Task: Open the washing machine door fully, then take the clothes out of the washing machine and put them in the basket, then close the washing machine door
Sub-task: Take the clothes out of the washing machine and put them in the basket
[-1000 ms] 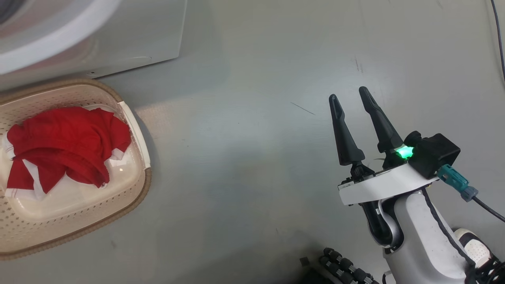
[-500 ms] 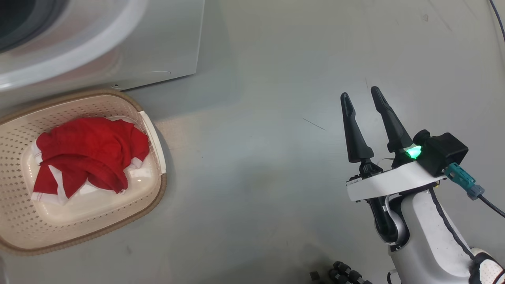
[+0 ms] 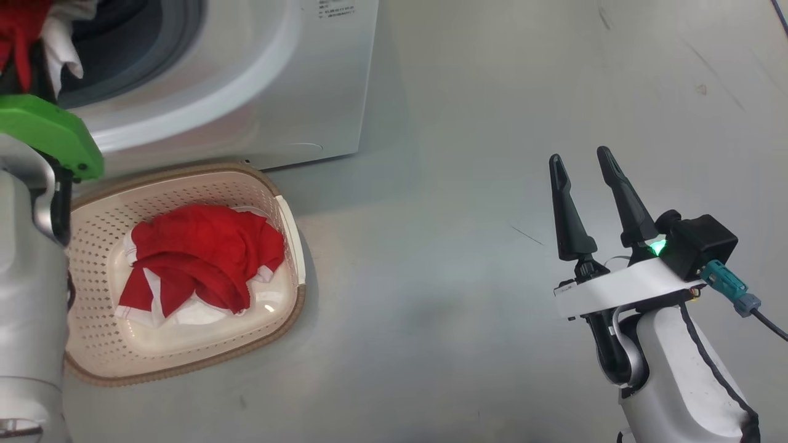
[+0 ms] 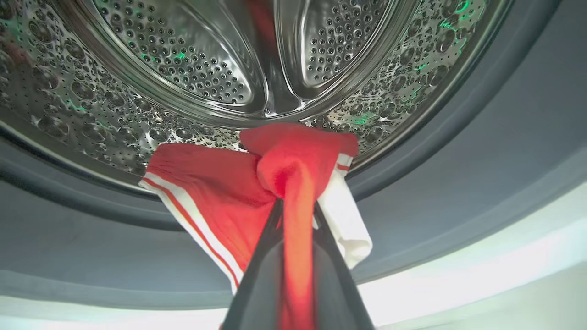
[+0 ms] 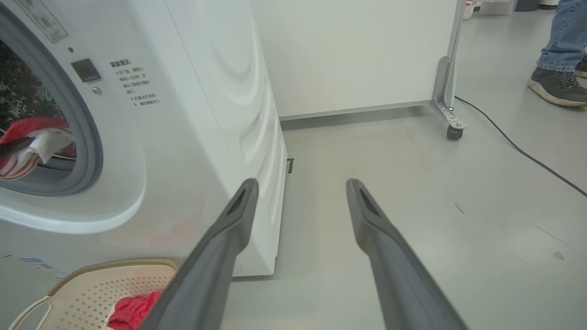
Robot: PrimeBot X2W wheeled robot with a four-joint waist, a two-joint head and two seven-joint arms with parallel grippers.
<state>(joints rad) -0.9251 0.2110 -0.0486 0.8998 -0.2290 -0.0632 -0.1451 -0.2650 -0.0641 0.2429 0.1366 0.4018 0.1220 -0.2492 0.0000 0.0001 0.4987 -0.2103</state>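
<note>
The white washing machine stands at the upper left with its steel drum open to view; the door is out of view. My left gripper is shut on a red garment with white stripes that hangs at the drum's mouth over the grey gasket. That garment sits above my left arm's green part. More red clothes lie in the cream basket in front of the machine. My right gripper is open over bare floor at the right.
In the right wrist view, the right gripper points along the machine's side, with the basket at lower left. A white panel on a caster, a floor cable and a person's foot lie beyond.
The head camera has swung, so the whole picture shifted right and down. The drum opening, the held garment and my left arm have come into view. The basket's clothes lie as before.
</note>
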